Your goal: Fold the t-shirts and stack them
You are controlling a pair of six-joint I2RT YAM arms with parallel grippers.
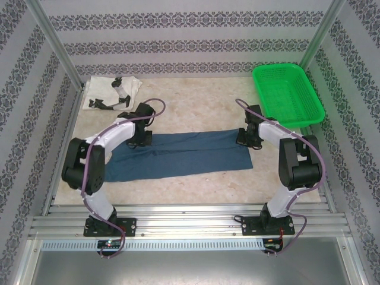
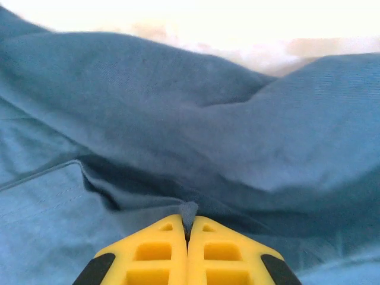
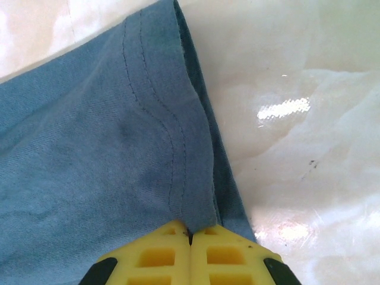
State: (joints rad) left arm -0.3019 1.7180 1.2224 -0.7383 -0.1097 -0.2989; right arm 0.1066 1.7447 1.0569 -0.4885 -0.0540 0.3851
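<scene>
left end effector [image 2: 189, 224] and right end effector [image 3: 190, 231] each clamp the blue shirt [image 1: 190, 155], its long axis running left-right.

Pale walls [image 1: 178, 44] banded with dark floral print close in the far, left and right edges of a beige marbled surface [image 1: 196, 107]. Slanted metal posts [image 1: 53, 41] rise at its far corners. Grooved aluminium rails [image 1: 190, 222] line the near edge. Bright light glares off the stone.
</scene>
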